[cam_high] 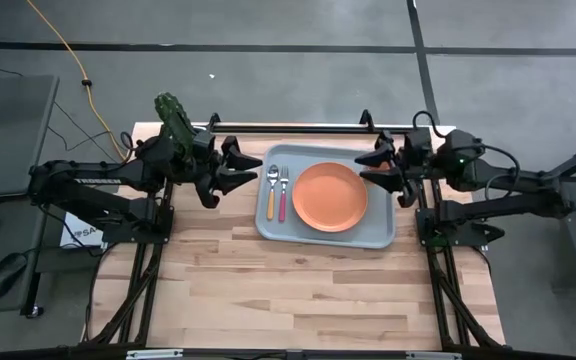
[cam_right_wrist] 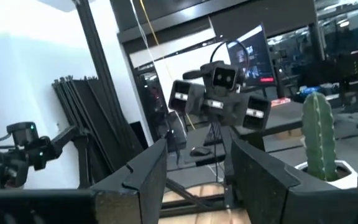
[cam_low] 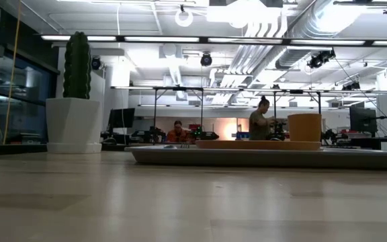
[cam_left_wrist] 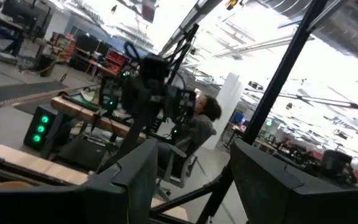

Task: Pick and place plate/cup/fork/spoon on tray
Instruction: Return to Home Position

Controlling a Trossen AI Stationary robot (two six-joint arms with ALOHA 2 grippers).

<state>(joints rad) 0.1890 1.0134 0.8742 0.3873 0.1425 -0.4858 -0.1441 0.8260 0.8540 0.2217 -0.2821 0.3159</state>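
The grey-blue tray (cam_high: 380,232) lies at the table's far middle. On it rests the orange plate (cam_high: 330,197), and left of the plate the spoon (cam_high: 271,195) and the fork (cam_high: 282,198) lie side by side, handles toward the near edge. The low view shows the orange cup (cam_low: 304,126) upright on the tray (cam_low: 267,156) behind the plate (cam_low: 247,144); in the high view my right arm hides it. My left gripper (cam_high: 256,170) hovers open, raised beside the tray's left end. My right gripper (cam_high: 364,168) hovers open, raised over the tray's far right part. Neither holds anything.
A cactus in a white pot (cam_high: 175,120) stands at the table's far left corner, behind my left arm, and also shows in the low view (cam_low: 73,124). A black bar (cam_high: 288,127) runs along the far edge. Bare wood (cam_high: 298,290) stretches across the near half.
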